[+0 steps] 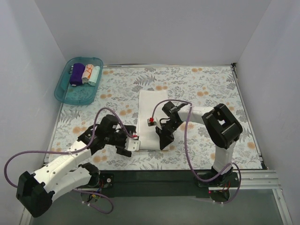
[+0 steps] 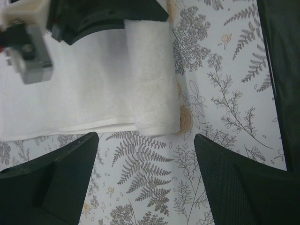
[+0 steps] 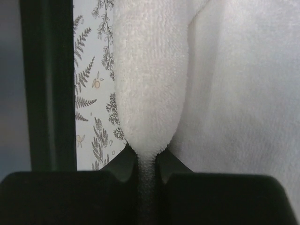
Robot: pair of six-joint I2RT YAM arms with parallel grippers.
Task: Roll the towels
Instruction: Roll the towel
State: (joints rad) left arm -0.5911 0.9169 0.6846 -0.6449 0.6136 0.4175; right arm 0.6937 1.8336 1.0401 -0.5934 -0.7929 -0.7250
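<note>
**Rolled towel edge being pinched by the right gripper, left gripper spread beside it**
The right gripper is being kept pressed together on the rolled near edge of the large white terry towel. The left gripper is being held spread just beside the towel's near left corner. The towel is being supported mid-table by the floral-patterned sheet, with bare sheet showing on either side. Well apart, at the far left corner by the white wall, a dark purple rolled towel, a white-orange rolled towel and a pale teal rolled towel are being held in a teal translucent plastic tray.
</note>
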